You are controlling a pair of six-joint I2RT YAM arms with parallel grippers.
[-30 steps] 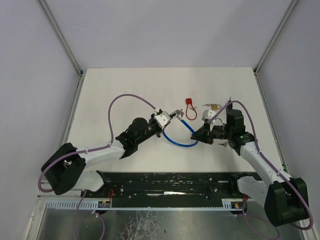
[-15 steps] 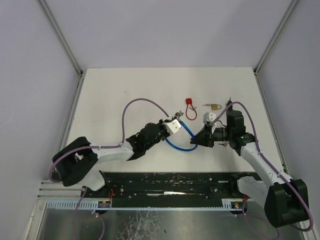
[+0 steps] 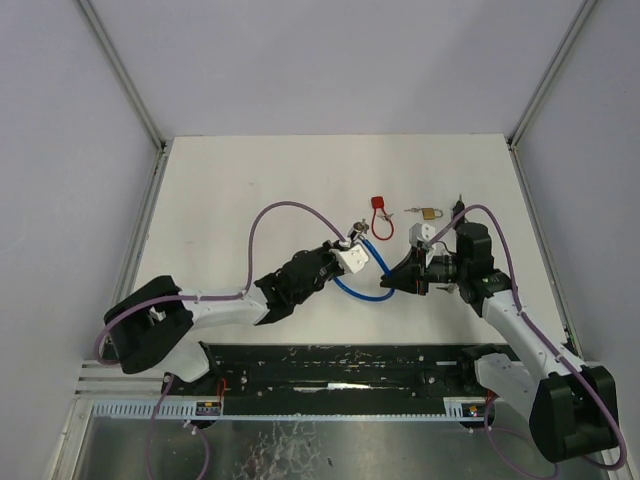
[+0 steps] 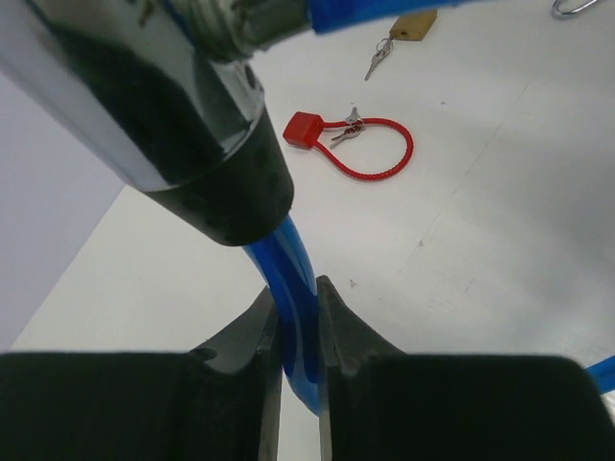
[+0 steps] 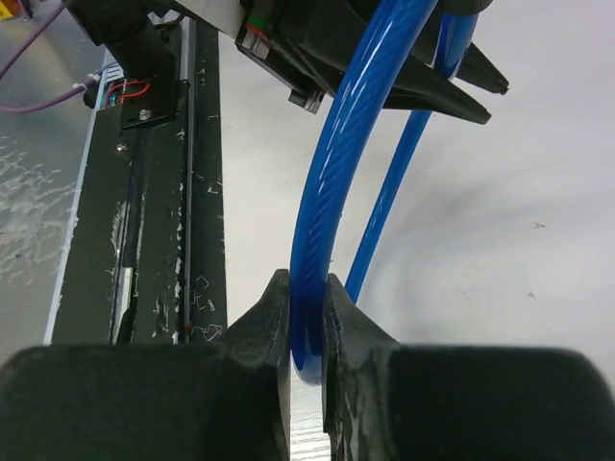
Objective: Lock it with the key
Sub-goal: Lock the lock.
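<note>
The left gripper (image 4: 298,322) and right gripper (image 5: 306,305) each clamp the blue plastic-coated cable lock (image 5: 332,163). The left gripper has turned a little, leaving the loop much the same.

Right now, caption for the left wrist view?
Left hand pinches blue cable lock; red cable lock lies beyond.

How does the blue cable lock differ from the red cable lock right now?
The blue cable lock is clamped in the left gripper and right gripper; the red cable lock lies untouched on the table. Blue's cable is thicker and longer; red's is thin and short. Blue has a chrome-and-black barrel, red a square red body. Both are coated cable loops.
</note>
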